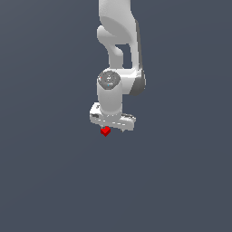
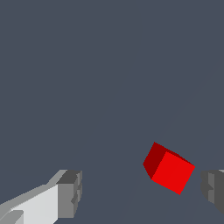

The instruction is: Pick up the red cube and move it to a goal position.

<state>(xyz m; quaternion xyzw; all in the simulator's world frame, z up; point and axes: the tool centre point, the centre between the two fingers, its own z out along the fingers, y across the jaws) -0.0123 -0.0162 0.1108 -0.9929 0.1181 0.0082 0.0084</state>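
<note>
- Here the red cube [image 2: 169, 168] shows as a small, plain, matte block of bright red, with no marks on it
- In the wrist view two of its faces can be seen: a lit, vivid red one and a darker, shaded red one beside it; its edges are crisp and it sits turned at an angle to the fingers rather than square with them
- In the exterior view the red cube [image 1: 105, 131] is a tiny speck of colour, much smaller than the white hand [image 1: 114, 127] above it
- It lies on the flat dark grey-blue surface [image 1: 50, 181], just under the hand and toward the exterior view's left of the hand's middle
- The hand stands wide open and has hold of nothing
- In the wrist view the hand [image 2: 142, 190] has one grey-tipped finger [image 2: 70, 192] well apart from the cube and the other finger [image 2: 213, 188] just beside it, with a narrow gap of surface showing between that finger and the cube
- So the cube lies between the two fingers, off centre, touching neither
- The white arm [image 1: 118, 41] comes down from the top of the exterior view, with the hand pointing down at the surface
</note>
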